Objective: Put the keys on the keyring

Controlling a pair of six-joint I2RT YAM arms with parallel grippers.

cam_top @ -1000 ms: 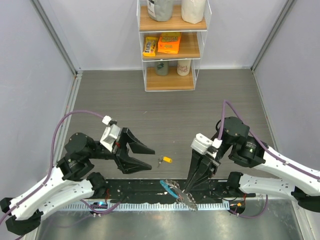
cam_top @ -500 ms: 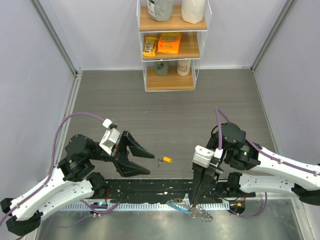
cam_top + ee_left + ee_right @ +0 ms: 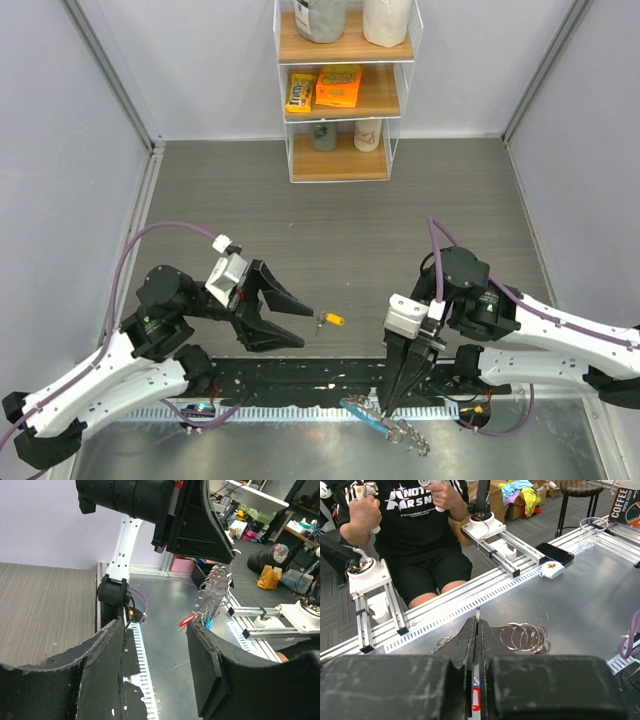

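The yellow-headed key (image 3: 331,320) lies on the grey table, just past the open fingertips of my left gripper (image 3: 296,322). My right gripper (image 3: 385,408) points level toward the near metal edge and is shut on the keyring (image 3: 398,430), a silvery looped wire with a blue tag (image 3: 361,410). In the left wrist view my open left gripper (image 3: 155,645) frames the hanging keyring (image 3: 218,586), with a red tag (image 3: 189,619) and the blue tag (image 3: 207,622) at its bottom. In the right wrist view my shut right gripper (image 3: 477,626) pinches the wire; loops (image 3: 522,636) spread to the right and the red tag (image 3: 476,700) shows below.
A white shelf unit (image 3: 345,90) with snack packs and jars stands at the back wall. A black mat (image 3: 330,375) and a slotted metal rail (image 3: 300,410) run along the near edge. Grey walls close both sides. A seated person (image 3: 410,525) shows in the right wrist view.
My right gripper has swung toward the near edge with the keyring, which now hangs over the metal rail. My left gripper has shifted slightly toward the yellow key.
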